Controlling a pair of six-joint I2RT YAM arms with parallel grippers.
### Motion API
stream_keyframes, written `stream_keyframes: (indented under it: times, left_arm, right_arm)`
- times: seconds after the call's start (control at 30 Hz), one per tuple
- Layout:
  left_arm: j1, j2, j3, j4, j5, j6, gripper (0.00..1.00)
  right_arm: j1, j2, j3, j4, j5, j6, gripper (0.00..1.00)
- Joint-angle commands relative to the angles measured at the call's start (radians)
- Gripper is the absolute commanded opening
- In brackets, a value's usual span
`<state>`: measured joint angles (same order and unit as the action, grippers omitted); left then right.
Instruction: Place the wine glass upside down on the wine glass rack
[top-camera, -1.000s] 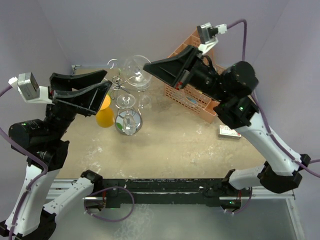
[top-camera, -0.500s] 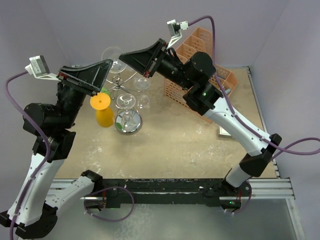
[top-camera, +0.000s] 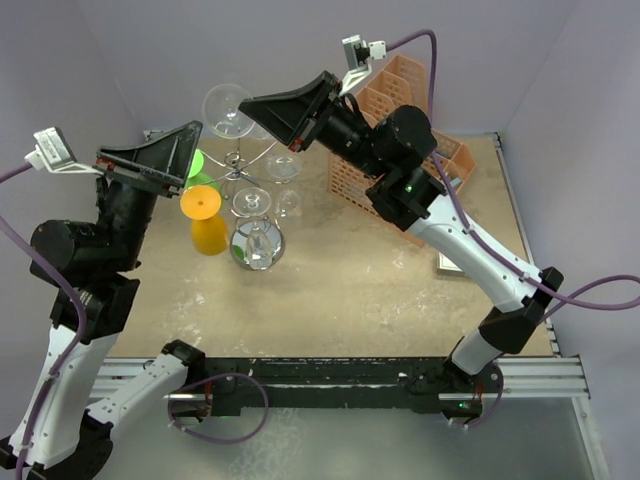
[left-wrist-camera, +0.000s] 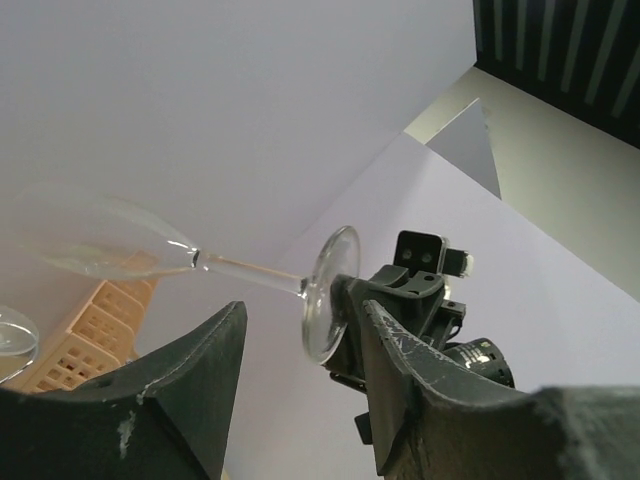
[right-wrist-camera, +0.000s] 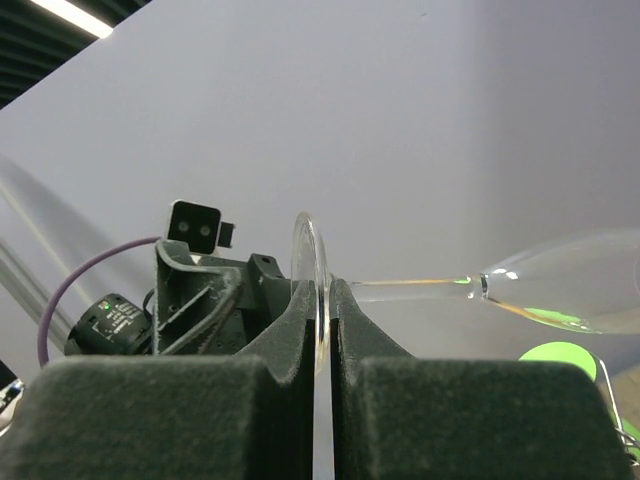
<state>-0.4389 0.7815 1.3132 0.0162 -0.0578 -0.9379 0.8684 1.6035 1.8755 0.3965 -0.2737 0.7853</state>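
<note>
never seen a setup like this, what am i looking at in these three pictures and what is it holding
These are two robot arms bolted at the near edge of a table, each ending in a two-finger gripper. The wide picture comes from a fixed camera above and behind them. The other two come from small cameras on the wrists, looking out past each arm's own fingers. On the table stand a silver wire wine glass rack, an orange plastic cup and an orange mesh organiser. The right gripper is pinched shut on the round foot of a wine glass, holding it in the air upside down. The left gripper is open, close by, and holds nothing.
</note>
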Motion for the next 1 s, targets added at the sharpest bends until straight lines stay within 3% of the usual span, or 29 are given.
stream_keyframes:
  times: [0.0,0.23,0.53,0.7,0.87,0.97]
  left_arm:
    - [0.001,0.036,0.049,-0.035,0.006,0.044,0.48]
    - [0.001,0.078,0.052,0.051,0.141,0.019,0.42]
    - [0.0,0.075,0.051,0.049,0.12,0.034,0.03]
    - [0.002,0.075,0.037,0.079,0.091,0.034,0.0]
    - [0.001,0.085,0.041,0.075,-0.018,0.054,0.0]
    - [0.002,0.128,0.085,0.052,-0.033,0.121,0.0]
  right_arm:
    - [0.003,-0.033,0.04,0.113,-0.032,-0.018,0.0]
    - [0.003,-0.004,0.078,0.072,-0.086,-0.021,0.0]
    - [0.003,0.012,0.081,0.052,-0.138,-0.015,0.0]
    - [0.002,-0.001,0.067,0.05,-0.126,-0.015,0.0]
    - [-0.001,-0.024,0.051,0.025,-0.054,-0.028,0.37]
    - [-0.012,-0.059,0.016,-0.002,0.007,-0.026,0.51]
